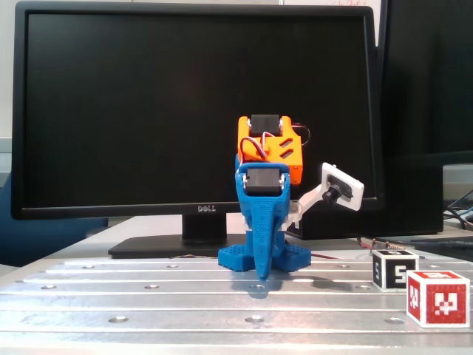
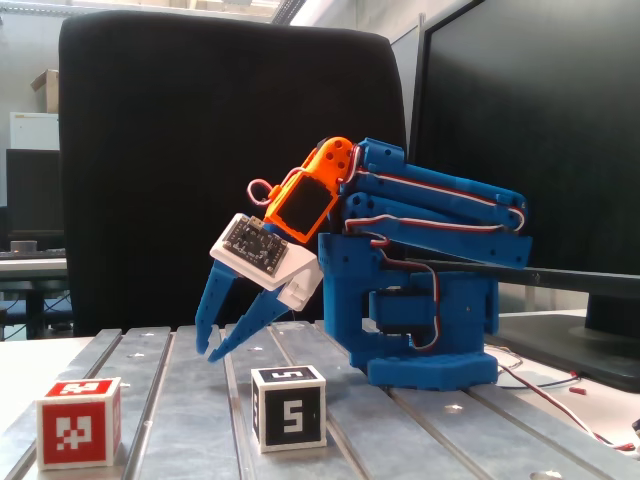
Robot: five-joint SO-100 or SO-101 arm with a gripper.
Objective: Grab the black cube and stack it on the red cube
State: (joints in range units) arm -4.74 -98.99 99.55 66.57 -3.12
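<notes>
Arm (image 2: 420, 290) folded back over its blue base, which sits on the ribbed metal table (image 1: 148, 296) in front of a dark Dell monitor (image 1: 196, 111). Gripper (image 2: 212, 353) points down and forward in a fixed view, blue fingers spread apart with nothing between them, tips hanging just above the table surface — not touching either cube. In the other fixed view the gripper (image 1: 261, 275) faces the camera and its fingers overlap, so the opening cannot be judged there. Orange wrist section (image 2: 310, 195) sits above the fingers, with a white camera board (image 2: 255, 245) fixed on its side. Black cube (image 2: 288, 407) rests flat on the table, white-edged face with a "5" toward the camera, near the fingertips but apart from them and closer to the lens. Red cube (image 2: 80, 422) rests on the table as well, white panel with red pixel pattern visible, well apart from the black cube at the frame's left. From the front, black cube (image 1: 394, 271) and red cube (image 1: 437, 297) sit at lower right — red one nearer the camera, just beside the black one, the two unstacked.
</notes>
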